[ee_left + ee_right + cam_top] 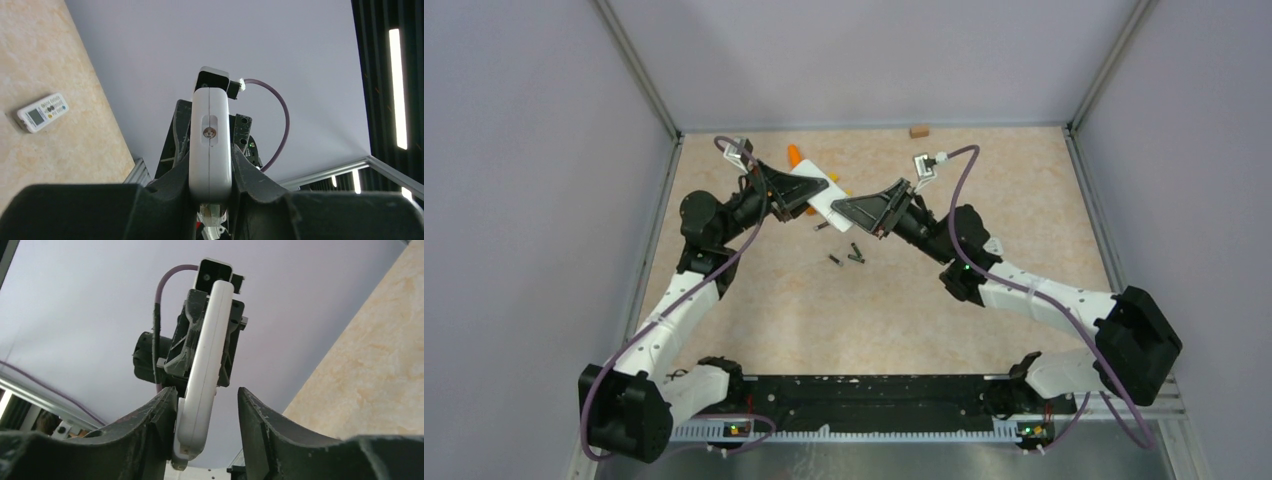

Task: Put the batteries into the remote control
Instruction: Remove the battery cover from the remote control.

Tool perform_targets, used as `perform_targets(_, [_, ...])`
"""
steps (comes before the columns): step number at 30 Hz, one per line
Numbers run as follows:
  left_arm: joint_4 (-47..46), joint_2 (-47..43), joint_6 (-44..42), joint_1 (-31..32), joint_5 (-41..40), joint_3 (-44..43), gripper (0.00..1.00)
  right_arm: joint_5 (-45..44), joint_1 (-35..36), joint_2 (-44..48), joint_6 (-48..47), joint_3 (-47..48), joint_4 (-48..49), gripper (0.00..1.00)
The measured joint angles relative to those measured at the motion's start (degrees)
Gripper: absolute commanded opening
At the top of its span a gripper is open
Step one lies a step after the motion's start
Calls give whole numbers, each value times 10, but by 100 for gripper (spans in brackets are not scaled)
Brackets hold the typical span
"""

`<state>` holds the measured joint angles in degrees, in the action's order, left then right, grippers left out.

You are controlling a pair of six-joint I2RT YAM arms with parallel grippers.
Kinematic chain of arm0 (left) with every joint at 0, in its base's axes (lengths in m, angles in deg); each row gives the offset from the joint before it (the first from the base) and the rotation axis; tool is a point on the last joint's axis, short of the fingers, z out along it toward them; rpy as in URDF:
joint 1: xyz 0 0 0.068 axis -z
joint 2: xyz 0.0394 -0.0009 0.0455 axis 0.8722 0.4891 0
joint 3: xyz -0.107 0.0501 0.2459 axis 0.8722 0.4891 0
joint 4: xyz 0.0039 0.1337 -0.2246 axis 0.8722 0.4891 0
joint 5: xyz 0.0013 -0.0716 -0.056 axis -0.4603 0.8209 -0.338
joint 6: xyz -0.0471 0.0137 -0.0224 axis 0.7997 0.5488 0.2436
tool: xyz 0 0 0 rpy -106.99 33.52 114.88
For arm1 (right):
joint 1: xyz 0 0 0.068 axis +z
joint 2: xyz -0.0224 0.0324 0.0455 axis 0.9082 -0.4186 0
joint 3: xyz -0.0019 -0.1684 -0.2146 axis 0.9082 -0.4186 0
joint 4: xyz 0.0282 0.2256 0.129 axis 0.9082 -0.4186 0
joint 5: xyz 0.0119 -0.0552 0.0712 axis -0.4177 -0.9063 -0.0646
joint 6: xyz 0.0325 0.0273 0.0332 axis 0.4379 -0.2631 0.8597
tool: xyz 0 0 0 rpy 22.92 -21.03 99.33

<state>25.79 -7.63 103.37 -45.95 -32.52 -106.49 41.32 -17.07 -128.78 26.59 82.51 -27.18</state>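
A white remote (816,188) is held in the air, edge-on, between both arms at the back middle of the table. My left gripper (796,196) is shut on one end of it; in the left wrist view the remote (210,145) sits clamped between both fingers of the gripper (210,165). My right gripper (852,206) is open around the other end (205,375): its left finger (160,412) touches the remote and its right finger stands apart. Several small dark batteries (856,252) lie loose on the table below, one a little apart (821,227).
A second small white remote with a display (42,112) lies flat on the table in the left wrist view. An orange object (794,154) lies behind the held remote. A small wooden block (917,130) sits at the back wall. Grey walls enclose the table.
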Motion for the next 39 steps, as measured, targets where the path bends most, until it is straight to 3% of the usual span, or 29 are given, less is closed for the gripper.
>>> perform_targets(7, [28, 0, -38, -8, -23, 2, 0, -3, -3, -31, 33, 48, -106, 63])
perform_targets(13, [69, 0, -82, -7, -42, 8, 0, -8, -3, -31, 47, 46, -155, 93])
perform_targets(17, [85, 0, -107, -7, -50, 8, 0, -8, -4, -17, 46, 24, -150, 94])
perform_targets(26, [96, 0, -139, -7, -51, 8, 0, -17, -8, 26, 83, -32, -139, 62])
perform_targets(35, [101, -3, -157, -8, -49, 8, 0, -14, -9, -2, 112, -35, -109, 50])
perform_targets(39, [115, -6, -172, -8, -49, 8, 0, -8, -9, -5, 119, -35, -103, 27])
